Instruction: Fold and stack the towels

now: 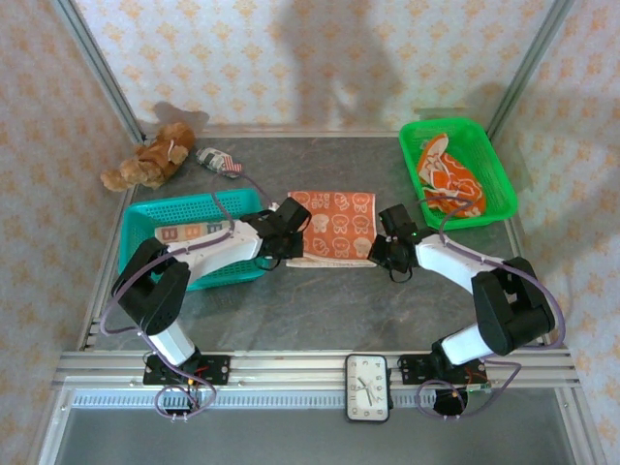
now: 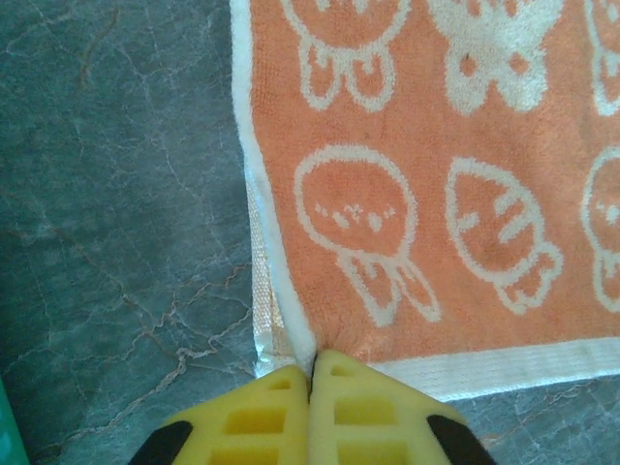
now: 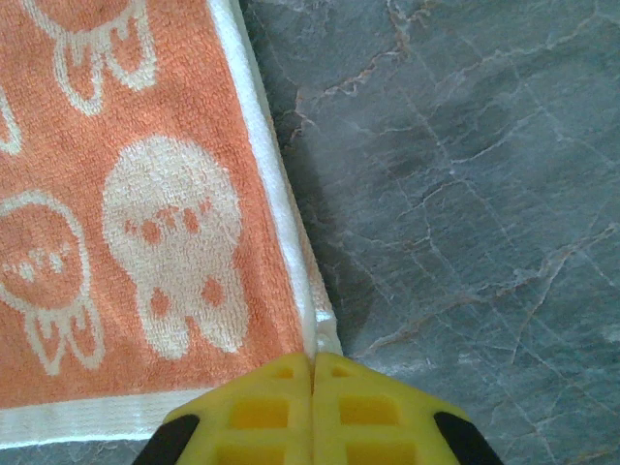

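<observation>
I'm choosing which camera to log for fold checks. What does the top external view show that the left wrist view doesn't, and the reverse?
Top external adds the green basket with a crumpled towel, the teal basket, the teddy bear, the clock and the right gripper. Left wrist adds close detail: the left gripper shut on a corner of the orange towel, a lower layer peeking out. Both show that towel on the grey table.
</observation>
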{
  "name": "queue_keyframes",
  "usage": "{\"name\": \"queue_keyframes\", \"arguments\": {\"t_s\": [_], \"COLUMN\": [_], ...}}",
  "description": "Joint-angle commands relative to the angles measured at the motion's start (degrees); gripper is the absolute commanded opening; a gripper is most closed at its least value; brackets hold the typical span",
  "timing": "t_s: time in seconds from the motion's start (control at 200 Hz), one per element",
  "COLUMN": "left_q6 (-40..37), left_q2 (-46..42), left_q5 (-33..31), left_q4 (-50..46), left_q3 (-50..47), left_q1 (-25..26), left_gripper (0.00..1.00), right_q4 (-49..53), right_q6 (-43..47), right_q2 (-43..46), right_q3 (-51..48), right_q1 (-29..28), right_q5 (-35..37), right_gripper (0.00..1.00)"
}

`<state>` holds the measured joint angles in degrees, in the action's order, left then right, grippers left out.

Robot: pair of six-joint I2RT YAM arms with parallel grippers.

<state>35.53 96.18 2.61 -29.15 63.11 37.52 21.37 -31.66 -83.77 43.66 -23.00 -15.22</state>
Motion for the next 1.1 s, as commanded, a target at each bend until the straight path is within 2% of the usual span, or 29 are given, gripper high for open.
{"name": "queue_keyframes", "arguments": {"t_s": [0.0,0.04,0.09,0.12,0.18,0.225,0.37,0.43,0.56,0.731,0.816,0.961,1.091], "left_q6": [-0.7,-0.9,-1.2,-1.5,-1.9,-2.2,-2.9,-2.9,-2.1,-0.8,-0.4,-0.2,1.4], "left_q2": [2.3,2.0,1.6,1.4,0.8,0.5,-0.3,-0.3,1.4,7.2,10.3,12.9,12.0], "left_q5": [1.1,0.9,0.7,0.4,-0.3,-0.7,-1.3,-0.9,1.4,2.4,1.1,0.2,1.7], "left_q4": [-4.7,-5.0,-5.6,-5.9,-7.1,-7.9,-10.7,-11.2,-9.3,-6.1,-5.1,-4.5,-1.7], "left_q3": [-0.2,0.0,0.3,0.6,1.3,1.8,5.0,6.6,9.9,12.7,13.0,11.6,6.6], "left_q1": [0.4,0.4,0.5,0.4,0.5,0.5,0.4,0.5,0.4,0.4,0.2,0.0,0.1], "left_gripper": [0.2,0.25,0.36,0.37,0.45,0.53,0.55,0.65,0.57,0.27,0.15,0.09,0.09], "right_q4": [-0.4,-0.3,-0.1,0.1,0.8,1.4,3.2,3.4,2.8,0.8,0.2,-1.2,-1.6], "right_q6": [0.8,0.7,0.7,0.8,1.0,1.4,2.3,2.9,3.4,3.2,3.5,3.8,4.2], "right_q2": [-0.2,0.1,0.4,0.7,1.3,1.7,3.1,3.3,2.0,-1.4,-3.5,-7.3,-7.3], "right_q3": [-0.4,-0.4,-0.2,-0.2,0.1,0.4,2.1,2.8,4.4,6.0,7.2,7.3,4.7], "right_q1": [-0.2,-0.1,-0.1,-0.2,-0.2,-0.2,-0.1,-0.2,-0.3,-1.4,-2.6,-3.0,-3.0], "right_q5": [1.6,1.6,1.7,1.9,2.5,2.9,3.8,3.7,2.5,1.4,1.6,0.8,1.8], "right_gripper": [0.14,0.14,0.16,0.17,0.29,0.32,0.34,0.34,0.3,0.18,0.17,0.11,0.1]}}
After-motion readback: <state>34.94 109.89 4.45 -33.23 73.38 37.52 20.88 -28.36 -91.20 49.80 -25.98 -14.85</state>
